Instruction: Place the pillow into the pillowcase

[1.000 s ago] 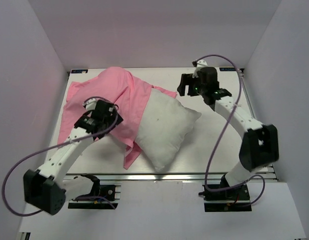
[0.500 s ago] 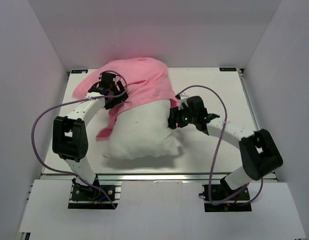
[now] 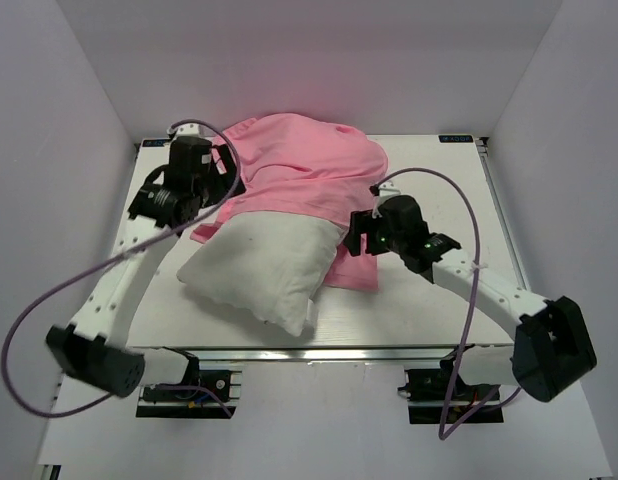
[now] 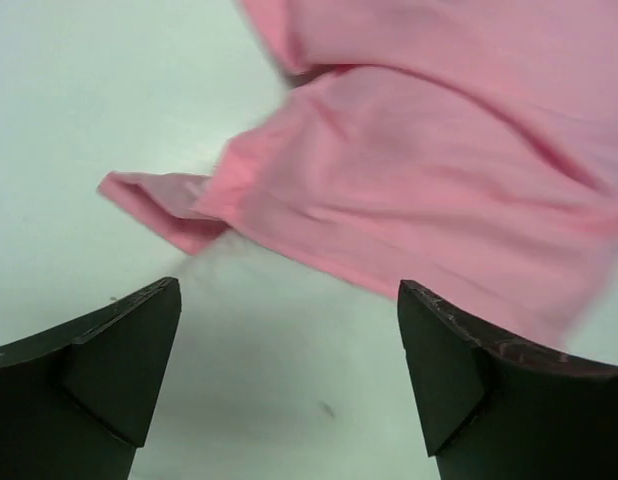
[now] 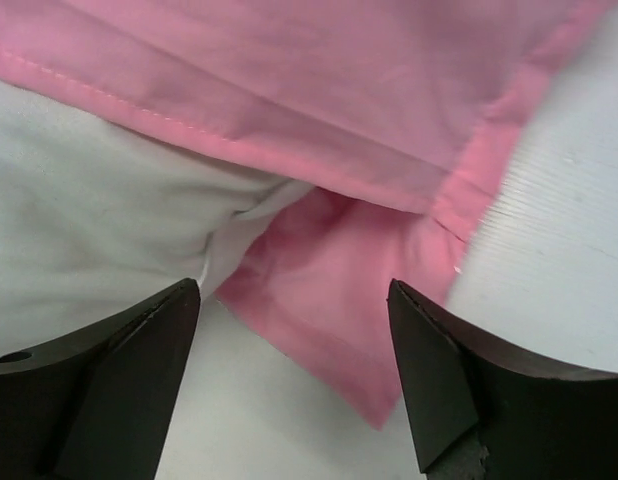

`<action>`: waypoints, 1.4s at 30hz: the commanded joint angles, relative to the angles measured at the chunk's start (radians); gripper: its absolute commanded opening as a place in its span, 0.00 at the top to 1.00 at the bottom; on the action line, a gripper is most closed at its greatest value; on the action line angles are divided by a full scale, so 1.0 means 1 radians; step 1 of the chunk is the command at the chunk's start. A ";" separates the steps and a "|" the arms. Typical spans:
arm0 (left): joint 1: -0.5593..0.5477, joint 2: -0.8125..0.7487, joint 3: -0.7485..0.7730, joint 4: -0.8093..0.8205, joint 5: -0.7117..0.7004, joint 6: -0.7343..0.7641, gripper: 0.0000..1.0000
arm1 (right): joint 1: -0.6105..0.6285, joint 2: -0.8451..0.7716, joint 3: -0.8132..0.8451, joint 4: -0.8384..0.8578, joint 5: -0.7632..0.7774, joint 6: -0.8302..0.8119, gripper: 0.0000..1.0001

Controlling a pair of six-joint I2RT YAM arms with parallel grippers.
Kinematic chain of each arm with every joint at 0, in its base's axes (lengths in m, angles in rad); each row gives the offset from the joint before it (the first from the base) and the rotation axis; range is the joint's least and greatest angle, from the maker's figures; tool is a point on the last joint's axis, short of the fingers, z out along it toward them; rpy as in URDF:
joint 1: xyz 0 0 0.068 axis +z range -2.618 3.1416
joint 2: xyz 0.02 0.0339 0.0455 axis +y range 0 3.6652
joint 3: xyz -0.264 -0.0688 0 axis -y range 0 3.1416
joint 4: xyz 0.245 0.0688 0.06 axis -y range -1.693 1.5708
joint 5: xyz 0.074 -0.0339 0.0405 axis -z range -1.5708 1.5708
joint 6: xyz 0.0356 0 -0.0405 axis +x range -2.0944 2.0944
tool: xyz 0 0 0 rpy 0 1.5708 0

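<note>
The white pillow [image 3: 257, 268] lies at the table's middle, its far part under the pink pillowcase [image 3: 307, 172], which is bunched toward the back. My left gripper [image 3: 189, 207] hovers at the pillow's far left corner. In the left wrist view this gripper [image 4: 289, 290] is open, with nothing between its fingers, the pillowcase [image 4: 429, 190] ahead and the pillow [image 4: 289, 400] below. My right gripper [image 3: 363, 237] is open at the pillow's right edge. In the right wrist view it [image 5: 294, 290] stands over a pink pillowcase corner [image 5: 329, 300], with the pillow [image 5: 79, 210] at the left.
The white table [image 3: 439, 190] is walled by white panels on three sides. A small pink flap [image 3: 203, 233] lies on the table left of the pillow. Purple cables loop from both arms.
The pillow has shifted left and turned, and the pillowcase now lies over its far part. My left gripper went to the far left corner. My right gripper came down to the pillow's right edge.
</note>
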 commanded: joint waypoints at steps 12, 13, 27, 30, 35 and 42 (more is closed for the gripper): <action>-0.612 0.074 -0.120 -0.146 -0.025 0.061 0.02 | -0.150 -0.265 -0.072 -0.238 0.172 0.108 0.11; -0.612 0.097 -0.111 -0.155 -0.055 0.049 0.02 | -0.150 -0.269 -0.083 -0.224 0.161 0.108 0.11; -0.615 0.461 0.036 -0.148 -0.224 0.012 0.86 | -0.152 -0.059 -0.193 0.249 -0.034 -0.143 0.11; -0.614 0.453 0.084 -0.128 -0.235 0.004 1.00 | -0.152 0.062 -0.131 0.311 -0.012 -0.216 0.11; -0.614 0.315 0.116 -0.001 -0.204 0.049 1.00 | -0.152 0.263 -0.017 0.402 0.063 -0.272 0.18; -0.614 0.293 0.206 0.038 -0.201 0.081 1.00 | -0.150 0.303 0.120 0.454 0.046 -0.286 1.00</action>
